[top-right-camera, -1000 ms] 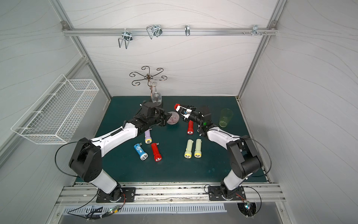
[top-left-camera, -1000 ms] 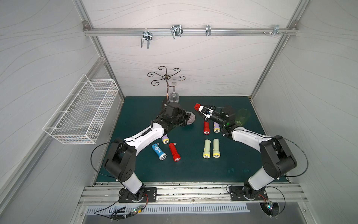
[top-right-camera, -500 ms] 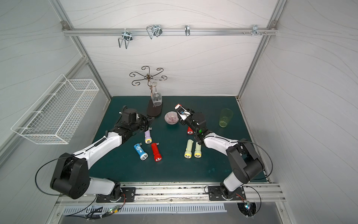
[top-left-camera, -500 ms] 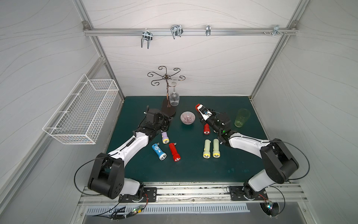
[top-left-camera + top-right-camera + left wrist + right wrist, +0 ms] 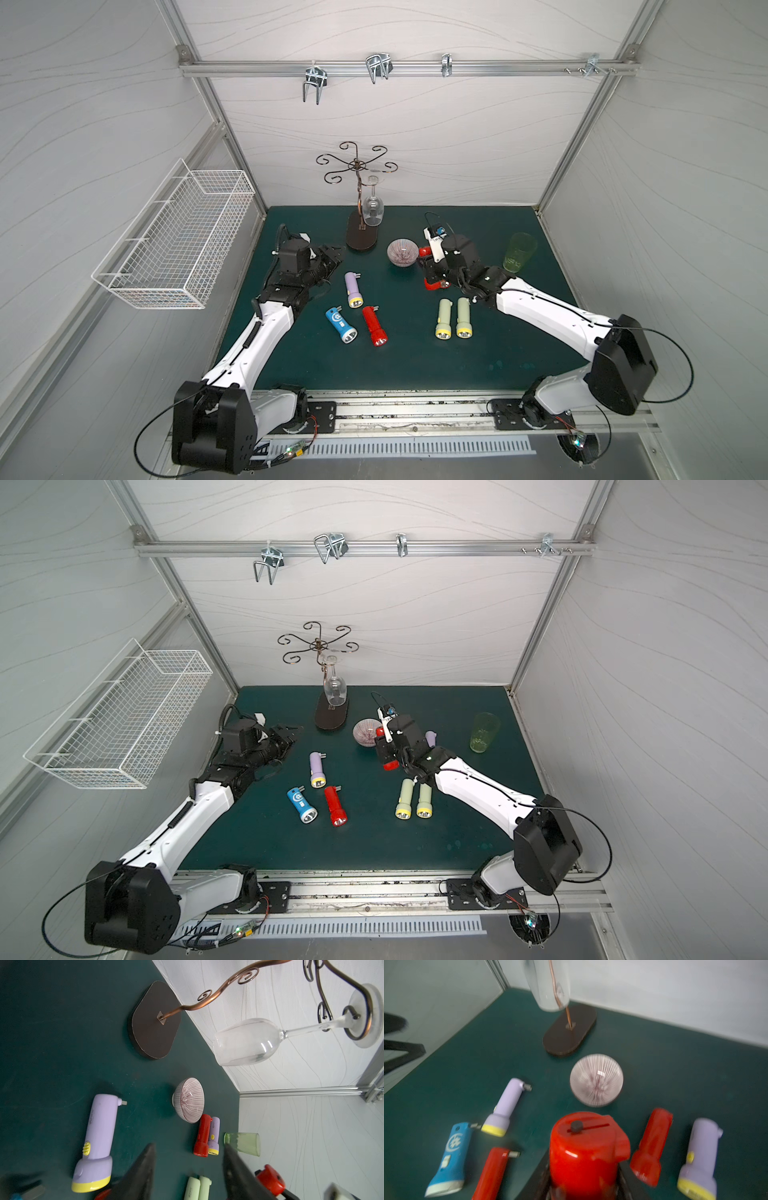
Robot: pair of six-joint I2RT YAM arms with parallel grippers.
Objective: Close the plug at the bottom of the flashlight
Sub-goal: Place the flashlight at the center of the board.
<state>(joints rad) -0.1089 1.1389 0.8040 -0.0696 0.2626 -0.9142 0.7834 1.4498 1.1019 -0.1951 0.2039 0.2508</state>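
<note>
While the right gripper [image 5: 584, 1182] clamps a glossy red plastic flashlight [image 5: 588, 1153], its base plug [image 5: 589, 1126] lies flush. Left gripper [image 5: 189, 1147], ten o'clock, gapes empty.

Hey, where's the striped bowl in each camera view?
In both top views: striped bowl sits right of the dark stand base.
Left wrist: bowl lies between that base and a red-purple flashlight pair.
Right wrist: bowl, blurred, lies between that base and the held red flashlight.
Shared landmark: the stand base.
</note>
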